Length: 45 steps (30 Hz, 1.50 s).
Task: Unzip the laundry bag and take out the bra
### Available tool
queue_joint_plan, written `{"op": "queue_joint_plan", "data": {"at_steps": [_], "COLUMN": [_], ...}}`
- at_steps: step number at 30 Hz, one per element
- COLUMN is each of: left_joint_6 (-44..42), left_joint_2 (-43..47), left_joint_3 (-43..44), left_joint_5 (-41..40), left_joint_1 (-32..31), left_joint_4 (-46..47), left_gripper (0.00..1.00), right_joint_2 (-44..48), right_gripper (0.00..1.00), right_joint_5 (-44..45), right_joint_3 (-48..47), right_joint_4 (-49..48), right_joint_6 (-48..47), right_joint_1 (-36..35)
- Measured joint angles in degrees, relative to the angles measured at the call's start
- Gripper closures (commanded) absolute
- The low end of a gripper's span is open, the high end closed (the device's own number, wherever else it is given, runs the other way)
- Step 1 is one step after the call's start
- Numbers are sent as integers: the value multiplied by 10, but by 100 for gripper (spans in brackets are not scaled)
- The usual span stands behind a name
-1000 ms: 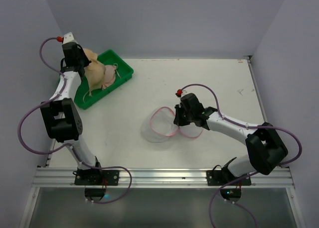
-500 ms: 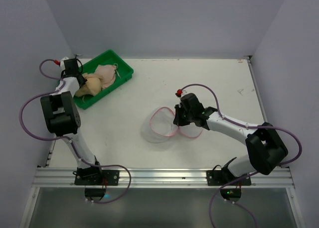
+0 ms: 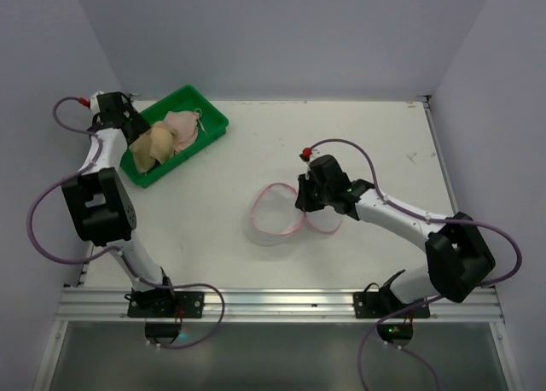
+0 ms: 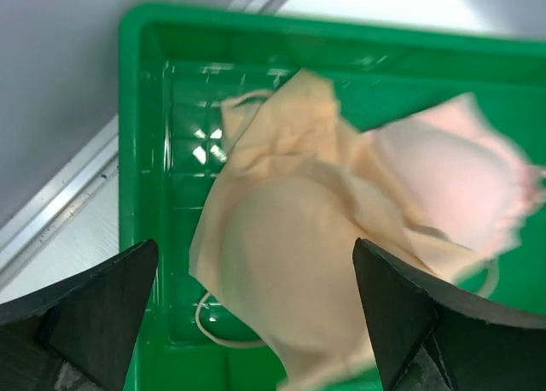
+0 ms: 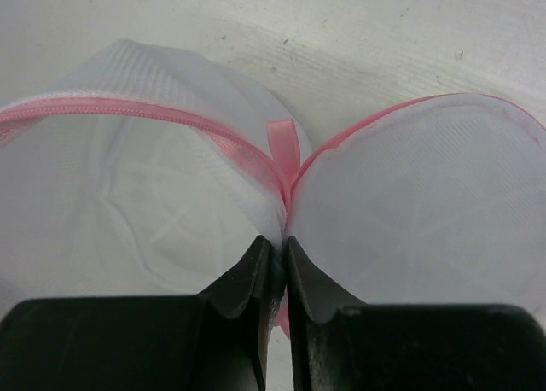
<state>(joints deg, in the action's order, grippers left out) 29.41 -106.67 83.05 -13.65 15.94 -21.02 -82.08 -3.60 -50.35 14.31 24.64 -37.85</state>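
Note:
The beige and pale pink bra (image 3: 167,136) lies bunched in the green tray (image 3: 214,119), free of any grip. My left gripper (image 3: 135,130) hovers just over the tray's near left end; in the left wrist view its fingers stand wide open on either side of the bra (image 4: 299,254). The laundry bag (image 3: 273,217), white mesh with pink zipper trim, lies spread open in two rounded halves at the table's middle. My right gripper (image 3: 304,200) pinches it at the pink seam where the halves meet (image 5: 284,246), with mesh caught between the nearly closed jaws.
The tray's green wall (image 4: 135,152) runs close to the table's left edge and the side wall. A pink ribbon loop (image 5: 283,145) sticks up at the bag's seam. Purple cables loop off both arms.
My left arm swung down and left over the tray, set the bra into it and opened. The right gripper stayed on the bag's seam, its jaws easing slightly.

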Motion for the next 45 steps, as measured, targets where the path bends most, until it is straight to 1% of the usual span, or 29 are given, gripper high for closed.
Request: {"op": "queue_joint_plan", "data": {"at_steps": [2, 3, 5, 6, 8, 9, 10, 11, 12, 15, 18, 21, 26, 29, 32, 37, 41, 45], "left_joint_6": [0, 0, 0, 0, 0, 0, 0, 0, 0, 1, 6, 20, 48, 75, 95, 119, 130, 136], "left_joint_2": [35, 61, 103, 131, 181, 201, 225, 250, 273, 314, 322, 328, 352, 353, 330, 256, 211, 177], "left_joint_3": [6, 7, 6, 3, -16, -26, -43, -64, -86, -139, -177, -213, -247, -275, -303, -334, -354, -381], "left_joint_5": [7, 17, 32, 44, 62, 70, 82, 96, 109, 141, 187, 211, 209, 197, 184, 163, 144, 126], "left_joint_1": [0, -1, -3, -7, -17, -23, -31, -41, -51, -99, -158, -226, -355, -400, -428, -464, -473, -473], "left_joint_4": [-10, -15, -23, -25, -25, -27, -28, -26, -27, -32, -38, -44, -41, -20, -5, 20, 46, 71], "left_gripper": [0, 0, 0, 0, 0, 0, 0, 0, 0, 0, 0, 3, 8, 11, 12, 21, 27, 37], "right_joint_2": [0, 1, 2, 3, 4, 5, 6, 9, 11, 23, 38, 59, 97, 114, 127, 135, 136, 132], "right_gripper": [81, 75, 70, 64, 58, 49, 43, 36, 25, 9, 2, 1, 1, 1, 1, 3, 6, 11], "right_joint_5": [0, 1, 1, 1, 0, 0, 0, -1, -2, -2, 3, 12, 11, 9, 3, -11, -18, -37], "right_joint_3": [-11, -16, -24, -27, -33, -35, -36, -36, -37, -42, -53, -59, -59, -53, -27, 45, 106, 147], "right_joint_4": [8, 10, 14, 15, 19, 21, 23, 25, 28, 38, 54, 57, 63, 63, 61, 63, 66, 61], "right_joint_6": [0, -1, 0, 0, 0, 0, 1, 1, 1, 0, 2, 4, 18, 31, 56, 109, 147, 170], "right_joint_1": [0, 0, 0, 0, 0, 0, 0, 0, 0, 0, 2, 12, 42, 70, 105, 177, 238, 283]}}
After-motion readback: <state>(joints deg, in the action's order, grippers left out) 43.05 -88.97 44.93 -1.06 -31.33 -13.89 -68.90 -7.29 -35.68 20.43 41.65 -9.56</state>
